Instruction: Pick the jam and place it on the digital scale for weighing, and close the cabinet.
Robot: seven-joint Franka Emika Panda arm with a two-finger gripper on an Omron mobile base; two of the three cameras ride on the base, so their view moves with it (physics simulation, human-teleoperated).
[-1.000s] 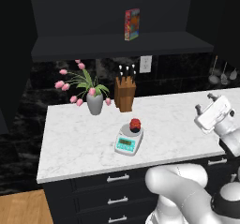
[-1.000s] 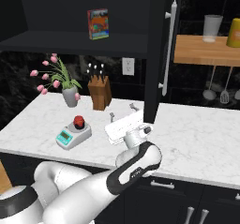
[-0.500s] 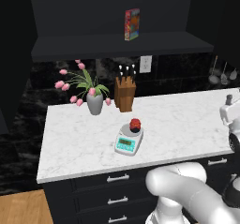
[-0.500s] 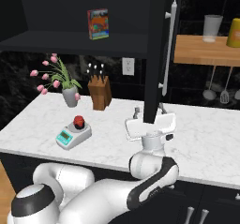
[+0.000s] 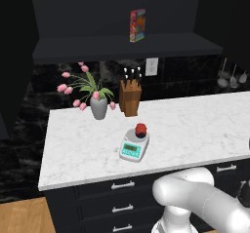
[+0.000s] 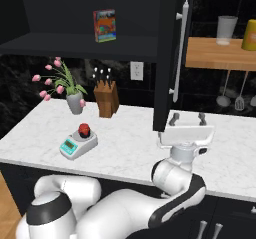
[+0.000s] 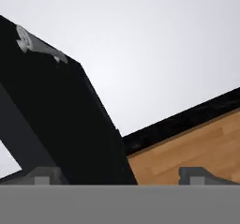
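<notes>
Flowers in a grey vase [image 6: 75, 102] stood at the far left of the white marble desk [image 6: 130, 148], pink blooms leaning left. A wooden knife block [image 6: 106, 98] sat just right of the vase, against the dark back wall. In front of both, nearer the desk's front edge, lay the digital scale [image 6: 78, 143], teal panel facing forward. The jam [image 6: 84, 130] rested on the scale's round plate, red top up; the left base view showed the same, jam [image 5: 141, 129] on the scale [image 5: 134, 145].

Above, a colourful box [image 6: 104, 25] stood upright on the dark open shelf [image 6: 75, 45].

Further right, the cabinet [image 6: 172, 58] door hung open, swung out over the desk, its long silver bar handle [image 6: 180, 50] vertical. The claw [image 6: 188, 118] pointed upward just below the door's lower edge, fingers spread wide, holding nothing. Hand view: the door's dark edge [image 7: 65, 120] ran between the two fingertips, apart from both.

At the right, a wooden shelf [image 6: 220, 58] carried a grey cup [image 6: 227, 30] and a yellow container [image 6: 250, 33]; utensils [image 6: 232, 95] hung beneath.
</notes>
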